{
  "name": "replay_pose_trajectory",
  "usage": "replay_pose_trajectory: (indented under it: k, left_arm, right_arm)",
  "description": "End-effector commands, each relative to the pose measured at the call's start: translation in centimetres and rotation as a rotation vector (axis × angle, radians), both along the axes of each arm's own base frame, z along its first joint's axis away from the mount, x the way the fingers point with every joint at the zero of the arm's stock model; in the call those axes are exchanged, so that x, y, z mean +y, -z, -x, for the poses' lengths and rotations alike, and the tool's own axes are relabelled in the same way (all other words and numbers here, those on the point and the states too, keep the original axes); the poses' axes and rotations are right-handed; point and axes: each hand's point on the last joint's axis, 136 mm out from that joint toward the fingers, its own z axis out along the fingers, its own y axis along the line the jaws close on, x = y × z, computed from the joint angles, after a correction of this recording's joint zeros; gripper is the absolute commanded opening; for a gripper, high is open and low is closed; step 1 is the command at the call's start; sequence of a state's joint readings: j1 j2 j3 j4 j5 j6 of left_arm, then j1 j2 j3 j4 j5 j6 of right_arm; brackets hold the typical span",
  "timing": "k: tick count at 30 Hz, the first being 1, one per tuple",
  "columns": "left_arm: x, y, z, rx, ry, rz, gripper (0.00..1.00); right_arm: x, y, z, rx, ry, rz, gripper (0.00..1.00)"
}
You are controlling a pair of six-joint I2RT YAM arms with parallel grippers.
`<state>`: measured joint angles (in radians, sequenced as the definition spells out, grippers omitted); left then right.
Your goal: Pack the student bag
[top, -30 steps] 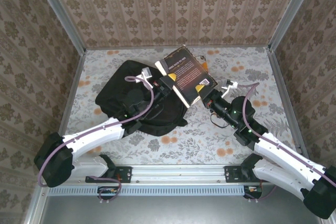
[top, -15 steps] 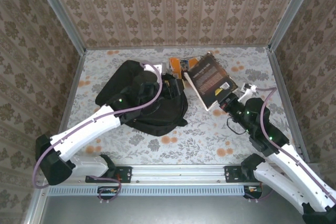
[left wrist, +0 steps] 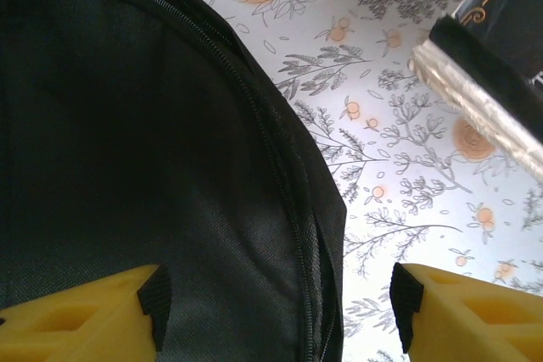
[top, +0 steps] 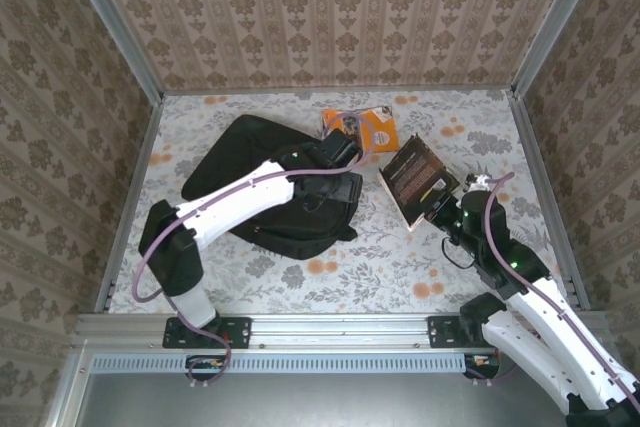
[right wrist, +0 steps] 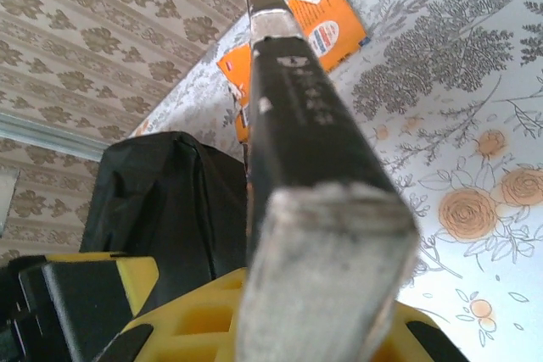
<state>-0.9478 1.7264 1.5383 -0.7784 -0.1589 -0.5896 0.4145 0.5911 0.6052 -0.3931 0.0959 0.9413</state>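
The student bag (top: 265, 187) is a big black backpack lying flat at centre left. My left gripper (top: 346, 147) hovers over the bag's right edge, near an orange book (top: 368, 127) lying on the table. In the left wrist view its yellow fingers (left wrist: 76, 320) stand wide open over the student bag's (left wrist: 127, 142) zipper edge, with nothing between them. My right gripper (top: 446, 209) is shut on the near corner of a dark book (top: 418, 177), held tilted just right of the bag. The right wrist view shows that dark book's (right wrist: 310, 125) spine and page edge rising from my right gripper (right wrist: 322, 328).
The floral tablecloth (top: 470, 127) is bare to the right of the books and in front of the bag. Patterned walls close the back and both sides. In the right wrist view the orange book (right wrist: 297, 40) lies beyond the bag (right wrist: 161, 201).
My left gripper has let go of the dark book, opened and come down over the bag. The right gripper has carried the dark book rightward, away from the bag.
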Motion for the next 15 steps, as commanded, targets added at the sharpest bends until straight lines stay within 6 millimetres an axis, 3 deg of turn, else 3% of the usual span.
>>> replay_pose_trajectory:
  k: [1,15]
  left_arm:
    - [0.7,-0.4,-0.4,-0.010,-0.020,-0.097,0.72]
    - [-0.7,2.4,-4.0,-0.013,-0.081,-0.208,0.66]
  right_arm:
    - [0.6,-1.6,-0.3,-0.072,-0.037,-0.010,0.00]
    - [0.6,-1.4,0.1,-0.090,-0.068,0.002,0.00]
